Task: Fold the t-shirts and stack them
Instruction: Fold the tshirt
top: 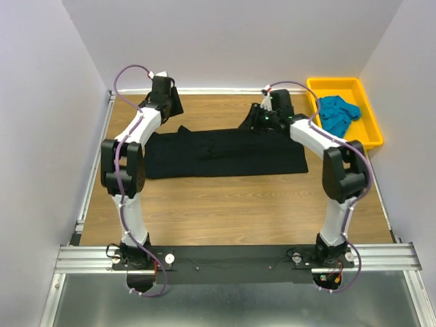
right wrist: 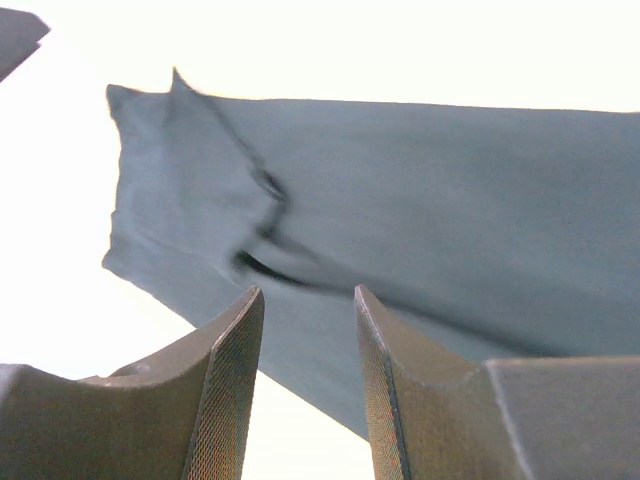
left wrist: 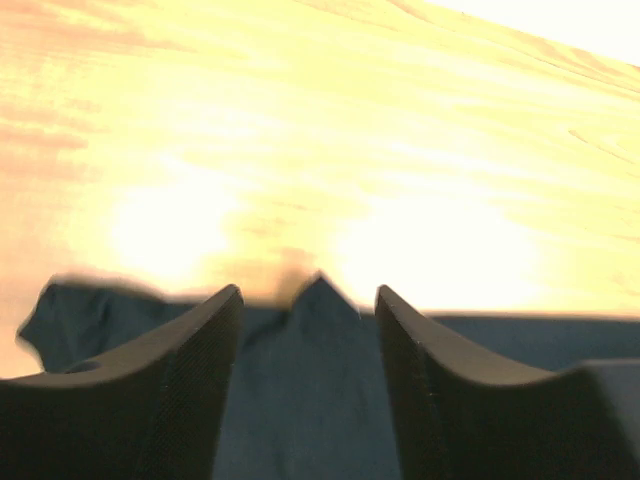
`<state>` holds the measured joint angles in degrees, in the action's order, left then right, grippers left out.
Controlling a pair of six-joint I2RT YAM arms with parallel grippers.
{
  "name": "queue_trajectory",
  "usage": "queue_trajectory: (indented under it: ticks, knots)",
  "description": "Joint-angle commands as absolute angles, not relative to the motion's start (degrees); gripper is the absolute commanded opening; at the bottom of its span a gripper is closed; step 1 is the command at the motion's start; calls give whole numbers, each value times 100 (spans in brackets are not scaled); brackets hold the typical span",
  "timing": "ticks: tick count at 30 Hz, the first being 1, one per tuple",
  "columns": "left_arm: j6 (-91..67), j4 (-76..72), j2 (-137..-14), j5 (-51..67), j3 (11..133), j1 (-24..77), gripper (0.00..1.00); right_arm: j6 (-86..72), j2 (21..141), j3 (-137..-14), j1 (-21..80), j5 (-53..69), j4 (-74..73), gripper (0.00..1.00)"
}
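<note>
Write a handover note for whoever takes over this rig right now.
Left gripper: open, at the black t-shirt's far left edge.
Right gripper: open, above its far right part, holding nothing.
Teal t-shirt: crumpled in the yellow tray, far right.
Done: black t-shirt laid out as a long flat band, apparently folded lengthwise.
Left: finish folding it, fold the teal one, stack both.

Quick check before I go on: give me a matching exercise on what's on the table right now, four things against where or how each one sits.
Things:
1. black t-shirt
2. teal t-shirt
3. yellow tray
4. left gripper

Places or states:
A. far right corner of the table
B. bunched up inside the tray
C. spread flat mid-table
D. open over the black cloth's far left edge

Pairs: 1-C, 2-B, 3-A, 4-D
</note>
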<state>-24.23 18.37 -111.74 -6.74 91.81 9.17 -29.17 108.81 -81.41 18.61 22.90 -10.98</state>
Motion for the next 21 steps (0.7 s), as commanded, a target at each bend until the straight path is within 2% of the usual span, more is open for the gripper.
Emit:
queue_trajectory:
  ticks: [1, 8, 17, 21]
  knots:
    - [-2285, 2285, -11986, -669, 9825, 905, 61, -3620, 11836, -8769, 2170, 3040, -599, 49]
    - [-2513, 2400, -12524, -571, 10143, 896, 59, -3893, 12892, -9562, 2697, 3287, -387, 49]
    - [-2725, 2259, -12893, -457, 10274, 905, 59, -4122, 13543, -9879, 2935, 3234, -70, 49]
    - [-2733, 2224, -12955, -334, 10274, 905, 49, -4192, 13728, -10028, 2944, 3270, -53, 49]
